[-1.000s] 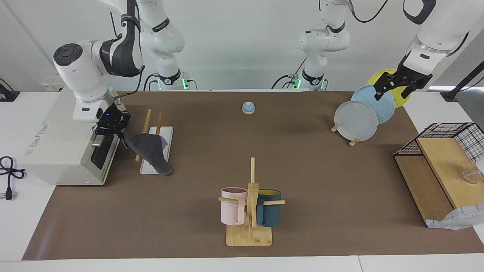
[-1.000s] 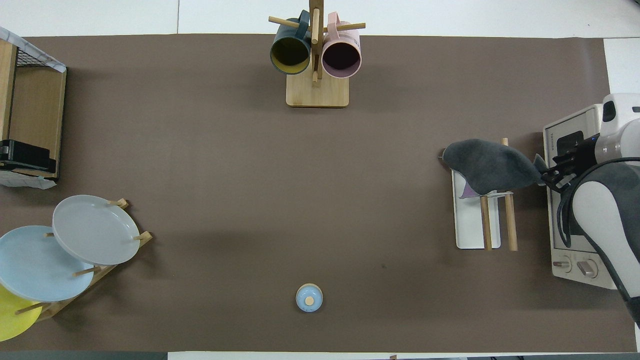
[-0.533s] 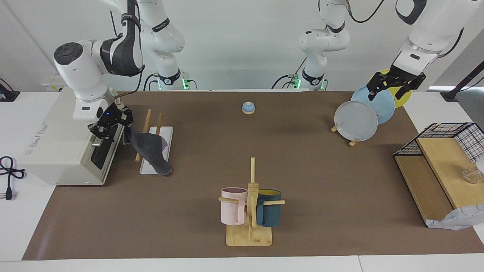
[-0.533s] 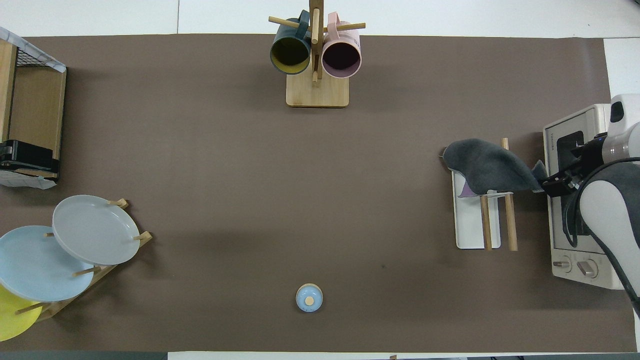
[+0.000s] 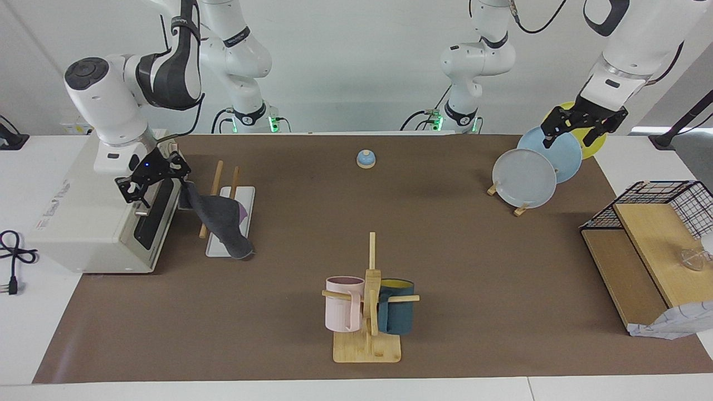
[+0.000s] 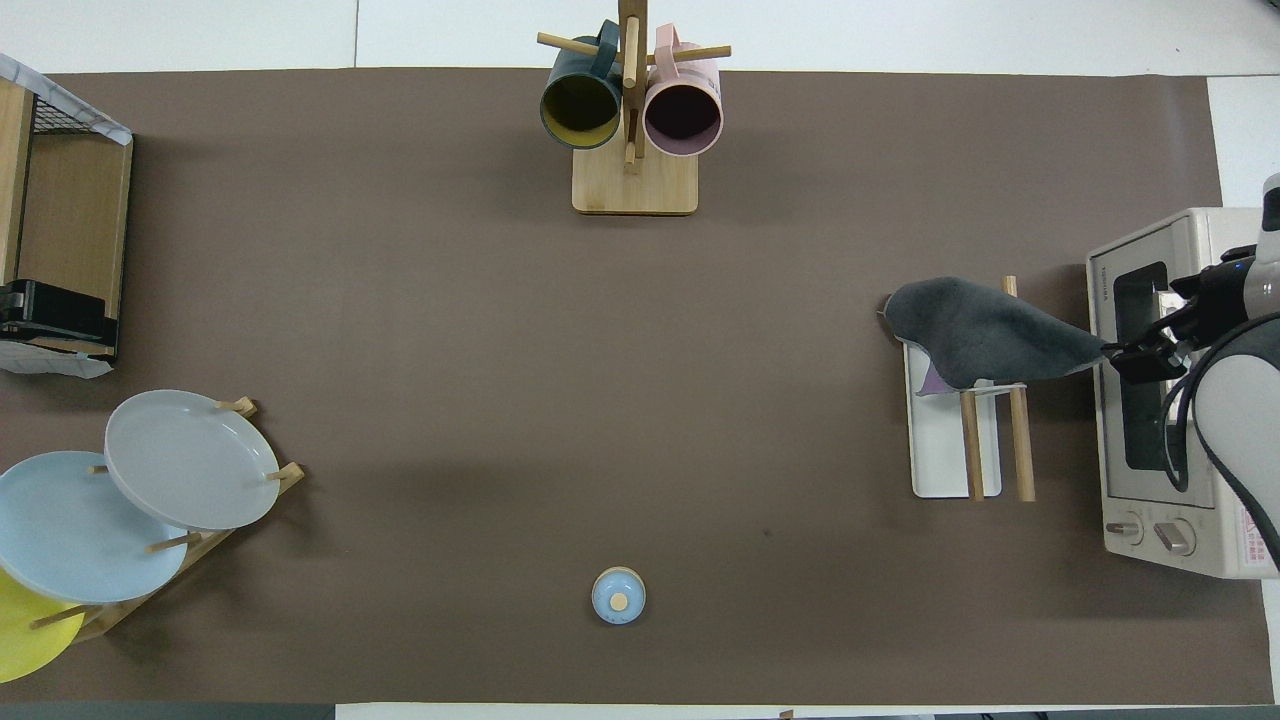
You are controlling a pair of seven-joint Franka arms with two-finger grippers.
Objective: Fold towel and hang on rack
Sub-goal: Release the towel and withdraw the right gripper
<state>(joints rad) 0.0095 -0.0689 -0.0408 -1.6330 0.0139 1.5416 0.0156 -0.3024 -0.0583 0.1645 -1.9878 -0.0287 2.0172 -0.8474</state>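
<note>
The worktop (image 5: 445, 234) carries a toaster oven (image 5: 83, 223) at the right arm's end. At the oven's 3 o'clock in the facing view stands the rack (image 5: 231, 220), grey towel (image 5: 220, 220) draped over its rods. Right gripper (image 5: 150, 181), over the oven door, jaws spread wide, one touching the towel's corner. Left gripper (image 5: 576, 127) waits over the plates (image 5: 537, 167), jaws apart.
</note>
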